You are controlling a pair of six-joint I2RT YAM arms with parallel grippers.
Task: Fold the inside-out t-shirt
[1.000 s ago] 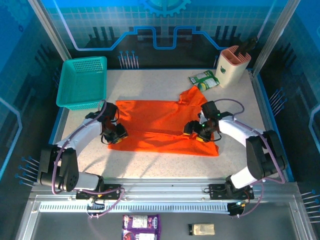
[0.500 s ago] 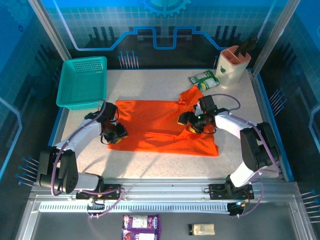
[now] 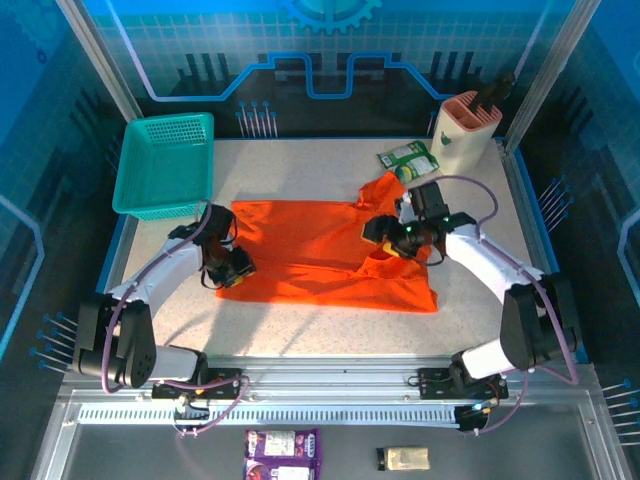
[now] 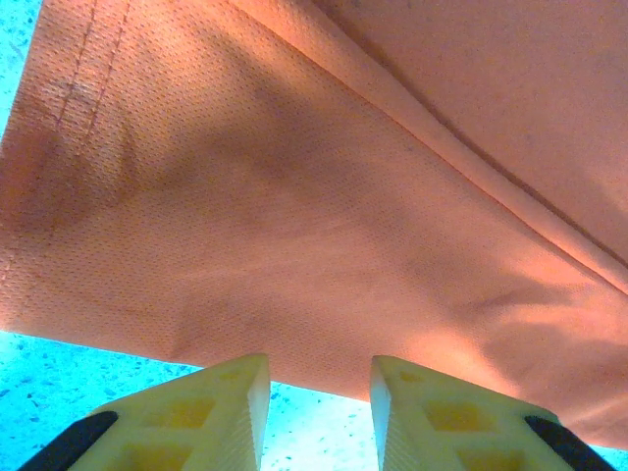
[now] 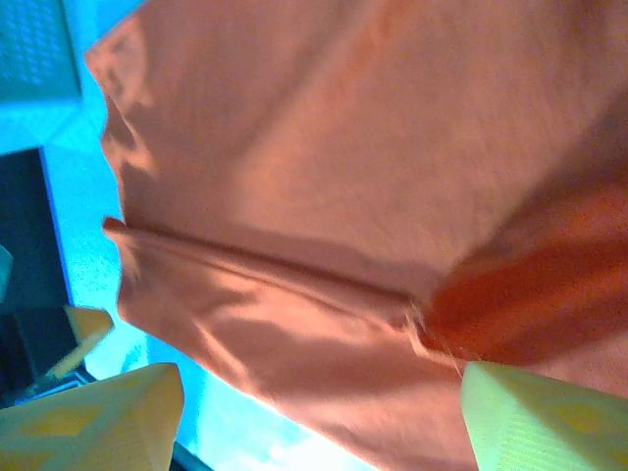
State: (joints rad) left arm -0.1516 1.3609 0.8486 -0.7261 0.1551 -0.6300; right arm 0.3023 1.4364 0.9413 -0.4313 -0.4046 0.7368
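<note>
The speckled table point(image 3: 300, 330) carries most of the things. The orange t-shirt point(image 3: 320, 250) lies across its middle, spread sideways and mostly flat. One rumpled part reaches toward the back right, and a long seam or fold runs along the near half.

The teal basket point(image 3: 165, 165) sits at the back left corner, just beyond the shirt's left end.

The left arm curves in from the near left, and the left gripper point(image 3: 237, 268) rests low at the shirt's near left corner. In its wrist view, the two yellow fingers point(image 4: 221, 407) stand a little apart. Only bare table and the shirt's hem show in the narrow gap between them, so it has hold of nothing.

The right arm reaches in from the near right, and the right gripper point(image 3: 385, 235) hangs over the right part of the shirt, close to the rumpled cloth. In its wrist view, the fingers point(image 5: 108, 417) are spread wide, one at each lower corner. Orange cloth lies beyond them and nothing is clamped.

A beige and pink holder point(image 3: 467, 130) stands at the back right corner with something dark inside. A green packet point(image 3: 410, 158) lies just beside it, near the shirt's raised part. Two purple packets point(image 3: 283, 447) and a small tan one point(image 3: 404, 458) lie below the table's front rail.
</note>
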